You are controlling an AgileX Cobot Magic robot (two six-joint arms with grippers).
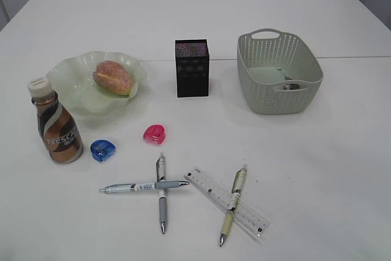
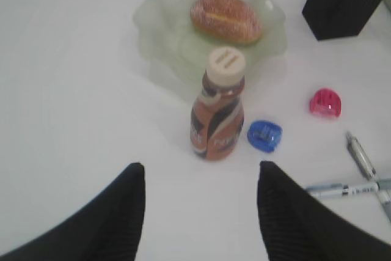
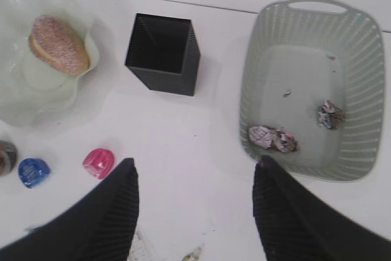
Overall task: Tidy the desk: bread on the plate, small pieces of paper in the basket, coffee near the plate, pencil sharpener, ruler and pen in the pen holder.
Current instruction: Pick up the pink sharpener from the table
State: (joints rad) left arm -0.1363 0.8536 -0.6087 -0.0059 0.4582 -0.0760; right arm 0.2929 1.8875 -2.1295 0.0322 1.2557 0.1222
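The bread point(image 1: 113, 77) lies on the pale green plate point(image 1: 70, 74). The coffee bottle point(image 1: 56, 122) stands upright just in front of the plate. A blue sharpener point(image 1: 102, 150) and a pink sharpener point(image 1: 154, 134) lie on the table. Three pens point(image 1: 161, 192) point(image 1: 143, 186) point(image 1: 233, 205) and a clear ruler point(image 1: 227, 200) lie at the front. The black pen holder point(image 1: 192, 68) stands mid-table. Crumpled paper pieces point(image 3: 272, 137) lie in the grey-green basket point(image 1: 278, 71). My left gripper point(image 2: 200, 172) is open above the table in front of the bottle point(image 2: 219, 107). My right gripper point(image 3: 194, 169) is open and empty. Only the fingertips of my right gripper show in the exterior view.
The white table point(image 1: 342, 163) has a seam running across behind the plate and basket. The pen holder point(image 3: 163, 52) looks empty from above in the right wrist view. The basket point(image 3: 311, 90) sits at the right, the plate point(image 3: 36, 77) at the left.
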